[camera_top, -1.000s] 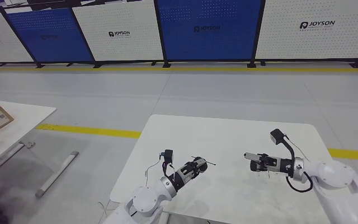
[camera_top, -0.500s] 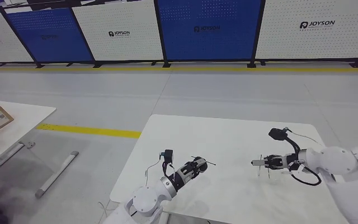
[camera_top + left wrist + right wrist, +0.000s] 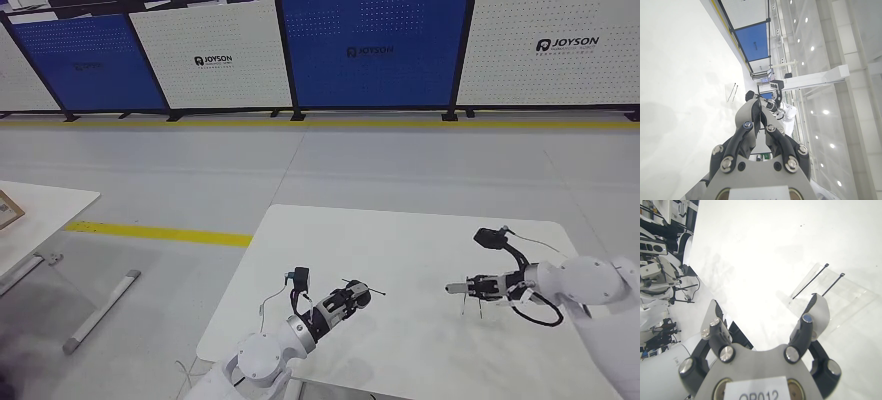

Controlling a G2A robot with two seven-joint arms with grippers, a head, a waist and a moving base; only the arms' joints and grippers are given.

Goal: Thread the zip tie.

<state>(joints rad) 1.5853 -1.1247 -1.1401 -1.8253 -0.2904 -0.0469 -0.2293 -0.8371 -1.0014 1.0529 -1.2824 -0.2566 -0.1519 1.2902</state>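
Right hand point(image 3: 456, 289) has dipped toward bench point(image 3: 400, 240), fingers spread over two loose ties point(image 3: 809, 281). Left hand point(image 3: 355, 293) pinches zip tie point(image 3: 366, 289). Best straddle single tie squarely before closing.

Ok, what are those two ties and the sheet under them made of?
Ties: black plastic, likely nylon, with a matte look. They are thin straight strips, each with a small square head.
Sheet: clear rigid plastic, perhaps acrylic, and glossy. The white table shows through it, and its edges catch bright lines.
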